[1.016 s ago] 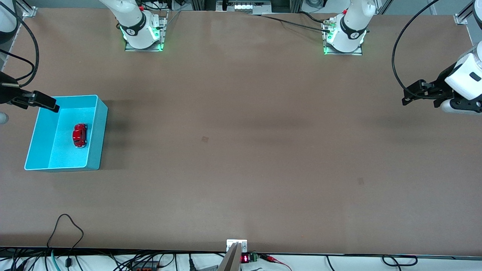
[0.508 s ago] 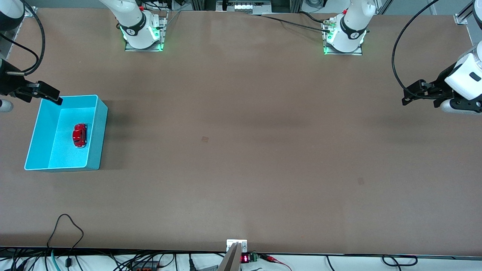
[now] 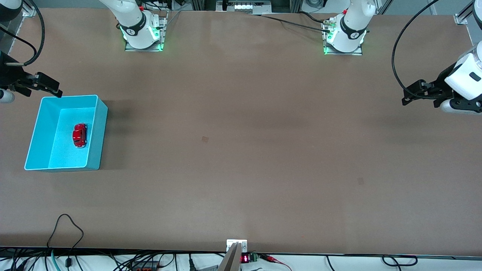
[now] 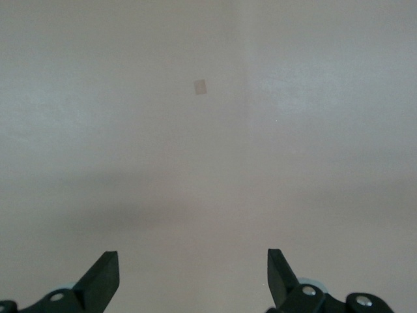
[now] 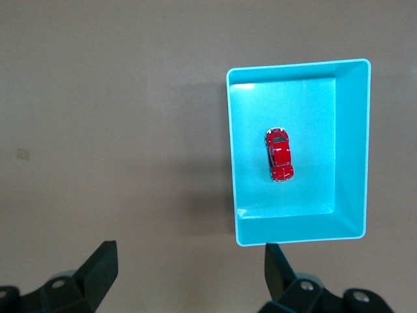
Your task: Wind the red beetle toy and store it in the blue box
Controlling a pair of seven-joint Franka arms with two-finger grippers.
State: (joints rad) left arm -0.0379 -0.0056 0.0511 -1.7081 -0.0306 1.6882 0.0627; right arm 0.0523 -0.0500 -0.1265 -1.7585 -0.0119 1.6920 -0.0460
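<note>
**Item 1 — blue box** (image 3: 37, 128): rectangular cyan plastic bin, smooth plain walls, slightly flared rim, matte floor; stands on the table toward the right arm's end. Landmark for all entries below.

**Item 2 — red beetle toy** (image 3: 79, 135): tiny glossy car, rounded body, silvery bumpers, dark windows. Lies upright on its wheels inside the blue box, on the floor near the wall that faces the table's middle, apart from the other walls. Also seen in the right wrist view (image 5: 279, 154).

**Item 3 — right gripper** (image 3: 45, 86): black two-finger claw, jaws spread wide and empty, in the air just outside the blue box's rim on the side of the robot bases.

**Item 4 — left gripper** (image 3: 416, 92): jaws wide apart, empty, over bare table well apart from the blue box, at the left arm's end; this arm waits.

**Item 5 — table** (image 3: 241, 150): flat brown matte surface.

**Handling note:** the toy appears stored. Judged remaining work: finish withdrawing the right gripper, already well clear of the light box's rim.
</note>
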